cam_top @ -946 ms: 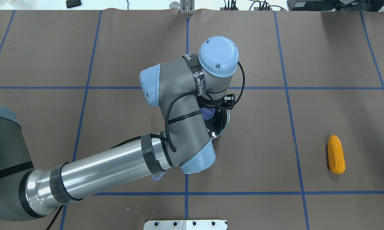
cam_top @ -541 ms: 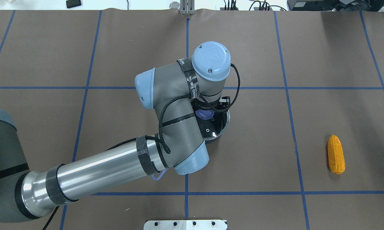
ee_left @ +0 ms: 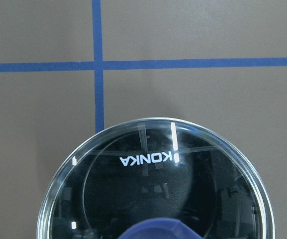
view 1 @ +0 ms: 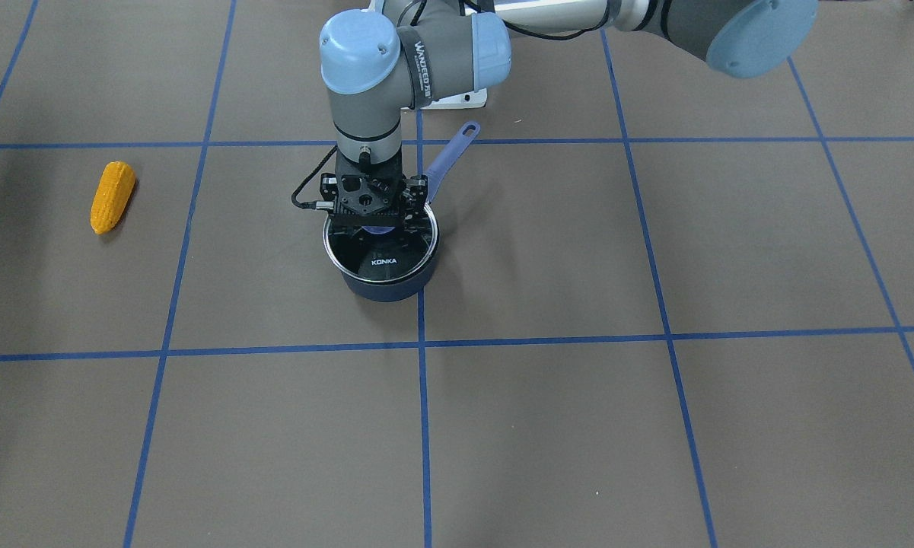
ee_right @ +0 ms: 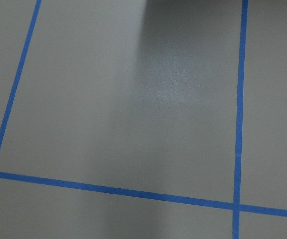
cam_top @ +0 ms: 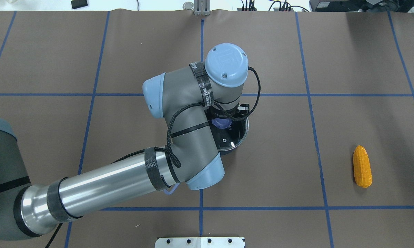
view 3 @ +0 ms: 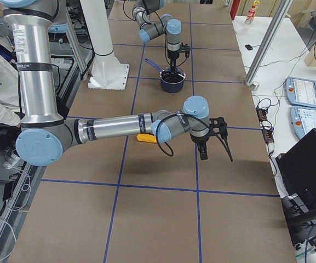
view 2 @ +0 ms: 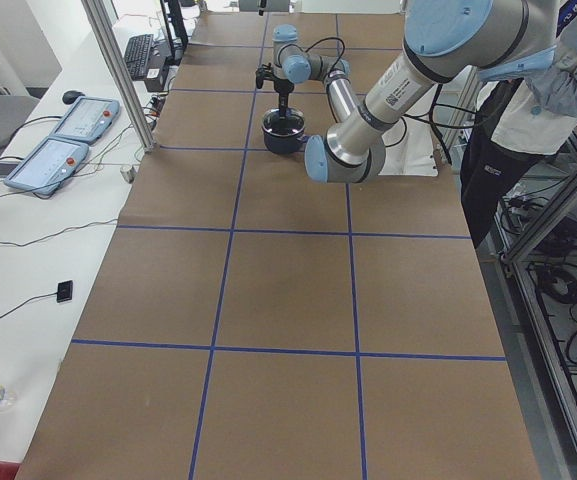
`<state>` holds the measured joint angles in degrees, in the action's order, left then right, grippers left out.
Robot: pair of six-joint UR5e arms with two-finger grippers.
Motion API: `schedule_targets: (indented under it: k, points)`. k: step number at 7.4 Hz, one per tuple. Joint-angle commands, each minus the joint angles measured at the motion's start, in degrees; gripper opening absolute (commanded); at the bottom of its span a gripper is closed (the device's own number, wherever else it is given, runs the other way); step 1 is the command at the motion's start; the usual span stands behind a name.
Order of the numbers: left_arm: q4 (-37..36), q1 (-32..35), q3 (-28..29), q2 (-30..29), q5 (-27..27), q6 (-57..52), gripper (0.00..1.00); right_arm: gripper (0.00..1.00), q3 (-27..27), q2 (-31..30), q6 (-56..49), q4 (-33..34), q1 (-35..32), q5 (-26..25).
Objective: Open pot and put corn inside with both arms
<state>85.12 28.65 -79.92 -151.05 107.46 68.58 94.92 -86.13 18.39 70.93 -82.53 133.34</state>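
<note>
A: Checking the left end effector [view 1: 373, 221] first. Finding it hanging straight down over the pot [view 1: 386, 291], right at the blue knob [cam_top: 221, 123] in the middle of the glass lid [view 1: 384, 257].

B: Gripping that knob, or only hovering?

A: Not managing to tell, with no view showing clearly enough how the fingertips meet the knob.

B: Guessing why from straight above?

A: Judging it as lining up for a vertical lift, keeping the lid level and clear of the rim. Also noticing the handle [view 1: 449, 156] pointing back toward the robot's base, away from the side facing the corn [view 1: 112, 196].

B: Seeing anything inside the pot?

A: Making out only darkness and reflections through the glass. Spotting no food in there, and reading the lid as seated on the rim.

B: Locating the corn exactly?

A: Finding 1 cob lying flat on the worktop [view 1: 654, 418], well apart from the pot, on the robot's right side.

B: Tracking the right end effector [view 3: 202, 149]?

A: Catching it only in 1 side view, pointing down above the worktop near the corn, not touching it. Seeing it wide open there. Probably waiting close by for a quick pickup.
</note>
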Motion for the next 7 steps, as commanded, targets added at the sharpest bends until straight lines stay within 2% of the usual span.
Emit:
schedule_targets:
  k: [1,2,3,5,7]
  points:
    - [-2.49,0.09,-4.33,0.23,0.12,0.07,0.19,1.0,0.0,0.0,-0.02,0.0,0.0,-0.01]
    - [-7.47,0.35,-8.97,0.32,0.12,-0.8,0.16,1.0,0.08,0.0,0.07,0.0,0.0,0.08]
    - [-9.34,0.53,-15.55,4.5,0.2,-1.59,0.13,1.0,0.0,0.0,0.07,0.0,0.0,0.08]
    - [-9.71,4.72,-29.86,19.14,0.55,-12.01,0.1,1.0,0.0,0.0,0.07,0.0,0.0,0.08]
    - [-10.85,12.18,-38.35,31.28,6.15,-24.65,0.09,1.0,0.0,-0.44,0.07,0.0,0.09,0.16]
